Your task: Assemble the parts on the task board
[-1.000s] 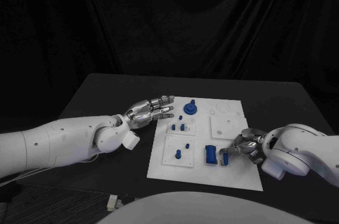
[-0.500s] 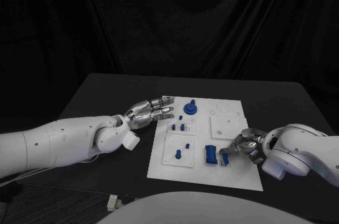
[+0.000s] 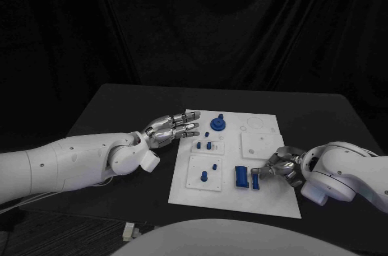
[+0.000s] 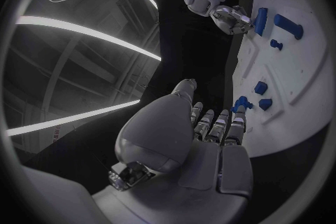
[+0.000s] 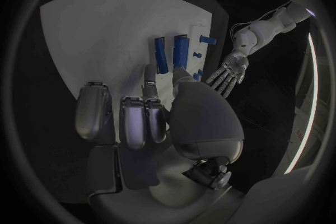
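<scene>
1. Left robot hand point(image 3: 172, 126): fingers spread, holding nothing, at task board point(image 3: 267, 203) far-left edge.
2. Right robot hand point(image 3: 279, 167): fingertip touching narrow blue part point(image 3: 255, 181) near board's right; grip unclear.
3. Wider blue block point(image 3: 241, 176) just left of it.

A black table point(image 3: 121, 105) carries the white task board point(image 3: 267, 203).

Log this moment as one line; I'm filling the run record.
left hand: open, at task board edge | right hand: fingers at narrow blue part, grip unclear | wide blue part: beside it
</scene>
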Robot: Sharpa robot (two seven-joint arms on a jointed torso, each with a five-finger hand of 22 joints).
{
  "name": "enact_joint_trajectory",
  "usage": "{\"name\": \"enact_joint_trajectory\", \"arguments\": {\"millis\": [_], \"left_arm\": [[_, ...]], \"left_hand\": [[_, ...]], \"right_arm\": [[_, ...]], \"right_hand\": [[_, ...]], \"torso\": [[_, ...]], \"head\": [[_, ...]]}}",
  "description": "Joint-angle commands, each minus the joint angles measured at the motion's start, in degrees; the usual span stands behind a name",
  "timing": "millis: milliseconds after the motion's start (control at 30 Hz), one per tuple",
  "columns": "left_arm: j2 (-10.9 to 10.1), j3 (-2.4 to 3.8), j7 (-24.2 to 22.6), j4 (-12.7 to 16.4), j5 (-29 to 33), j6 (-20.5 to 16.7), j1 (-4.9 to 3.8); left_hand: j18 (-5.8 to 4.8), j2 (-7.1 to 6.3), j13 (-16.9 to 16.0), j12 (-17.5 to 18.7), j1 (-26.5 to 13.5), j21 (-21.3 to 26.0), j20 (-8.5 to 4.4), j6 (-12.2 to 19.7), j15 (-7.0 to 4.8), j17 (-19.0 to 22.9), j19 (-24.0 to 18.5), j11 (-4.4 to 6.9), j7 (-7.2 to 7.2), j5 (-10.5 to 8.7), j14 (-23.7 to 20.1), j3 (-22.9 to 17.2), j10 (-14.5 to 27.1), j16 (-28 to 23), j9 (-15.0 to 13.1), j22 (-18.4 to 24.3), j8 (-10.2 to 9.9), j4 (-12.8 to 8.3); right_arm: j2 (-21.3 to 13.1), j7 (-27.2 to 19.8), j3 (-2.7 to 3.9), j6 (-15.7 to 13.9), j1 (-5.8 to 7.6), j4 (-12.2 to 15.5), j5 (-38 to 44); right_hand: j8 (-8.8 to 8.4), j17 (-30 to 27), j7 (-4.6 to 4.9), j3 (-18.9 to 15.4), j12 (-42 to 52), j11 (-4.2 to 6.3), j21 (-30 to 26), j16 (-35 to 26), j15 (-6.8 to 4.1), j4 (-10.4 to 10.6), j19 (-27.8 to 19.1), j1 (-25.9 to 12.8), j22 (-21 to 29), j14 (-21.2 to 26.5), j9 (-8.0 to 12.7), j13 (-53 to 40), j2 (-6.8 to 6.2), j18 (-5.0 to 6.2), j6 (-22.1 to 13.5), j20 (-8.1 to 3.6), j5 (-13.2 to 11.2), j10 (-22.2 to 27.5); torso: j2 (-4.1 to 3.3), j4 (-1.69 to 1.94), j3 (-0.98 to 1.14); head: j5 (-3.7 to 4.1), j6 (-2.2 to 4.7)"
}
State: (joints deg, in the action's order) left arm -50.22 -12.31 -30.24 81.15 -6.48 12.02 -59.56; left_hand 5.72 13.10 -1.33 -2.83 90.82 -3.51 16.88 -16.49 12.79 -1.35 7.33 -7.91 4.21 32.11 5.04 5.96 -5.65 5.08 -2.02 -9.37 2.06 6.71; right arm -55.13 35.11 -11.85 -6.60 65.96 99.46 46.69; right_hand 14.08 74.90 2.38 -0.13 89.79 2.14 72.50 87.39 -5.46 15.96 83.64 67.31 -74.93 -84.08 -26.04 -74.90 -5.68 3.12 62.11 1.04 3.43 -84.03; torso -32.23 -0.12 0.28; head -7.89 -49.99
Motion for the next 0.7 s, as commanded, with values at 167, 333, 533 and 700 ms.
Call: {"name": "enact_joint_trajectory", "arguments": {"millis": [167,333,533,700], "left_arm": [[0.1,0.06,-0.6,0.1,0.1,0.8,0.14],[-0.1,0.06,-0.8,0.2,0.1,0.6,0.17],[-0.3,0.06,-1.0,0.3,0.1,0.4,0.19],[-0.3,0.06,-1.1,0.3,0.1,0.3,0.19]], "left_hand": [[-0.71,0.01,0.0,-0.2,-0.4,-0.2,-0.06,0.1,0.47,-0.1,0.3,0.06,0.36,0.19,-0.1,-0.3,0.1,0.3,-0.1,0.1,0.2,-0.1],[-0.73,0.02,-0.1,-0.2,-0.5,-0.3,-0.06,0.0,0.48,-0.1,0.3,0.07,0.40,0.21,-0.1,-0.3,0.1,0.3,-0.1,0.0,0.2,-0.1],[-0.73,0.02,-0.1,-0.2,-0.5,-0.3,-0.06,0.0,0.48,-0.1,0.3,0.07,0.40,0.21,-0.1,-0.3,0.1,0.3,-0.1,0.0,0.2,-0.1],[-0.73,0.01,-0.1,-0.2,-0.5,-0.3,-0.06,-0.1,0.48,-0.1,0.3,0.06,0.39,0.23,-0.1,-0.3,0.0,0.3,-0.1,0.0,0.2,-0.1]], "right_arm": [[-0.7,0.1,0.01,-0.1,-0.13,0.8,2.1],[-2.4,-2.4,0.02,-4.1,-0.06,3.0,5.0],[-5.2,-8.8,0.03,-11.6,0.43,7.0,10.3],[-6.7,-14.0,0.02,-15.8,0.60,9.1,13.5]], "right_hand": [[0.48,9.1,-0.03,-0.5,0.2,-0.14,-0.2,-0.2,0.09,0.8,-0.1,-1.3,-10.1,-4.7,-0.2,-15.1,-0.61,0.67,-0.4,0.05,-0.4,-6.0],[1.18,9.6,-0.25,-3.0,0.2,0.08,0.2,0.1,-0.06,0.7,0.1,-4.6,-10.2,-4.8,-0.8,-15.1,1.58,0.59,-0.1,-0.08,0.3,-6.0],[2.90,11.5,-0.75,-4.2,0.2,0.53,3.6,1.0,-0.41,0.7,1.4,-5.9,-11.1,-5.2,-1.7,-15.1,6.35,-0.08,0.3,-0.45,8.4,-6.0],[2.75,12.3,-0.70,-6.6,0.2,0.25,6.0,1.5,-0.46,0.8,2.2,-11.0,-11.7,-5.4,-1.1,-15.1,10.19,-0.56,0.0,-0.49,8.1,-6.0]], "torso": [[-0.01,-0.02,0.00],[0.01,-0.01,0.01],[0.02,-0.01,0.01],[0.01,-0.07,0.02]], "head": [[-0.07,-0.01],[-0.13,-0.01],[-0.06,-0.01],[-0.06,-0.01]]}}
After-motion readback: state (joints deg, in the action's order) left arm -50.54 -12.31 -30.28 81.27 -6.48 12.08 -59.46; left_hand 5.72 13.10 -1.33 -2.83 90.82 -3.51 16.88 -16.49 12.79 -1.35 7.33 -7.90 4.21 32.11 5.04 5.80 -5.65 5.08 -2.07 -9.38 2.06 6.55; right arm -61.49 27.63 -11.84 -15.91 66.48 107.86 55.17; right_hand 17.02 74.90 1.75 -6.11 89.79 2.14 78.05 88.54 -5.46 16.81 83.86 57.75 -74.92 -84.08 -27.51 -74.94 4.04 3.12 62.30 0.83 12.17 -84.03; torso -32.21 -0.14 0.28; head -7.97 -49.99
